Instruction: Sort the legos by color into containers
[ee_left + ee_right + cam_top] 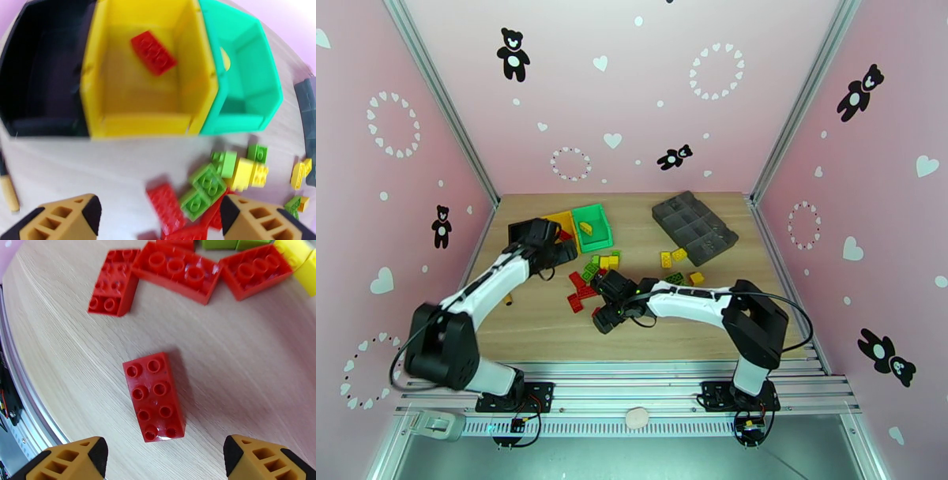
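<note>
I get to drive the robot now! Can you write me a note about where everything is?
Left gripper: jaws open, empty, in front of the yellow bin.
Right gripper: jaws open, empty, over a red brick on the table.
Done: one red lego in the yellow bin, one yellow piece in the green bin.
Left: the loose legos on the table.

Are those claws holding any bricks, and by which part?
Nothing is held. Both the left gripper and right gripper are open; a red brick lies free before the right one.
</note>
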Robot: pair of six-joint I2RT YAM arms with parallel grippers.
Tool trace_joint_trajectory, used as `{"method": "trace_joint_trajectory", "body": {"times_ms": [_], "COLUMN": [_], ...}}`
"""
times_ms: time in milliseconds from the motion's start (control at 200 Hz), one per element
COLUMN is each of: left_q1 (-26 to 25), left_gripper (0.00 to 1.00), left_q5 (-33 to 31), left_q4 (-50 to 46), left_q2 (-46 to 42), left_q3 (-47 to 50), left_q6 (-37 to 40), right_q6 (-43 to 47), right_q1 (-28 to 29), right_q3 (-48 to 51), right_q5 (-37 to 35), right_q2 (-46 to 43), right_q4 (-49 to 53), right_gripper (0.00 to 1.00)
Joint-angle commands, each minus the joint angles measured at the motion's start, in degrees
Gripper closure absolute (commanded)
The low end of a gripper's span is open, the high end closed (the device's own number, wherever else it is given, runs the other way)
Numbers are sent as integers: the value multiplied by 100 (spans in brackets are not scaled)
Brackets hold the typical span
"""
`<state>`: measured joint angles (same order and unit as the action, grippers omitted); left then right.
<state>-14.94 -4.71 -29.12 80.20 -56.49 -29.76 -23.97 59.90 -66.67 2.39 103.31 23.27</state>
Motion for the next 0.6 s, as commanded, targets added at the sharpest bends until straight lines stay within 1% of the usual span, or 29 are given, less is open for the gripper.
{"method": "trace_joint_trajectory", "body": {"times_ms": [0,120,170,325,450,596], "left_q1": [9,51,99,318,521,787], "left_gripper": [11,7,5,2,2,2], "left_q5": [107,251,305,570,851,1285], "left_q4": [26,-38,-58,-13,93,321], "left_q2": [-715,-1429,-1684,-2326,-2505,-2424], "left_q3": [479,937,1273,1764,1994,2141], "left_q6": [-317,-542,-637,-920,-1043,-1141], "right_q6": [183,252,252,226,243,261], "right_q1": [128,252,270,277,279,278], "right_q3": [-360,-590,-665,-819,-908,-973], "right_q5": [-131,-267,-343,-527,-559,-658], "right_q2": [289,610,701,887,1027,1138], "right_q4": [290,462,501,568,578,574], "right_gripper": [22,28,30,34,39,45]}}
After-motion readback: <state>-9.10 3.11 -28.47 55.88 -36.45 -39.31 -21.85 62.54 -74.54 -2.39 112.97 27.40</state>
